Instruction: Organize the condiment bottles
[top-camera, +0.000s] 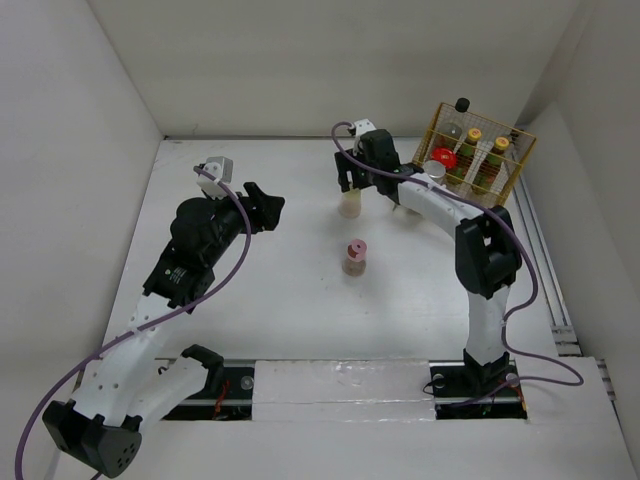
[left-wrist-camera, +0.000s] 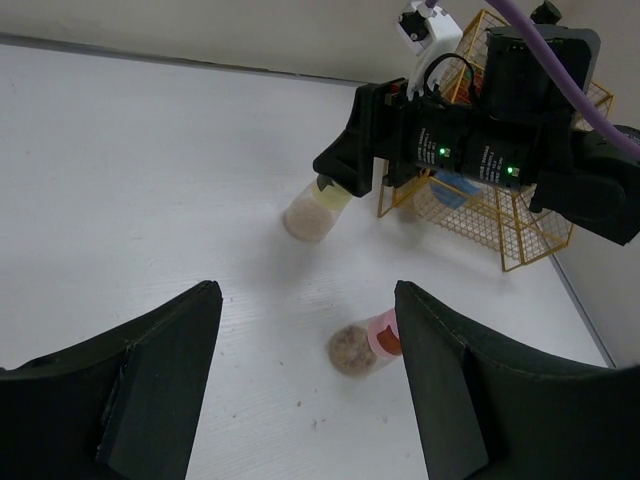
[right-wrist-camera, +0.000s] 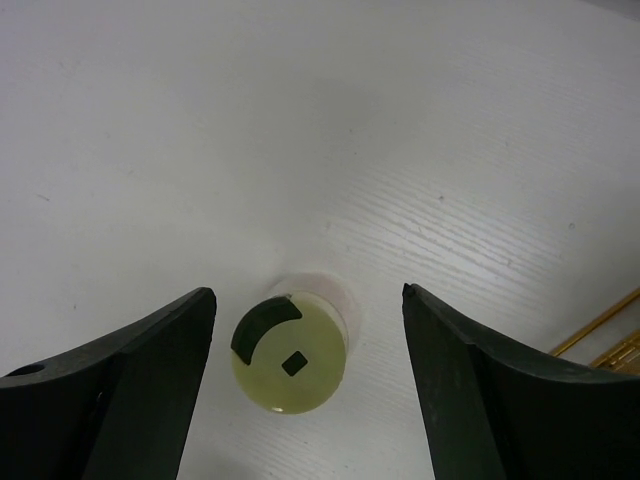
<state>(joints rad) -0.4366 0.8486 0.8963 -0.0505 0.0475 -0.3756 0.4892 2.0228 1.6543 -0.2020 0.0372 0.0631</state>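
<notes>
A cream bottle (top-camera: 349, 206) with a pale yellow-green lid (right-wrist-camera: 290, 355) stands upright on the table. My right gripper (top-camera: 350, 184) is open just above it, one finger on each side, not touching; the right wrist view shows my right gripper (right-wrist-camera: 306, 295) this way. A pink-capped beige bottle (top-camera: 355, 257) stands alone mid-table and also shows in the left wrist view (left-wrist-camera: 362, 345). My left gripper (top-camera: 267, 201) is open and empty, left of both bottles. Two yellow-capped bottles (top-camera: 472, 136), a red-lidded jar (top-camera: 444, 158), a black-capped bottle (top-camera: 462, 104) and a silver-lidded jar (top-camera: 436, 168) sit in the basket.
The yellow wire basket (top-camera: 515, 168) stands at the back right by the wall. White walls close in the table on the left, back and right. A rail runs along the right edge (top-camera: 545, 270).
</notes>
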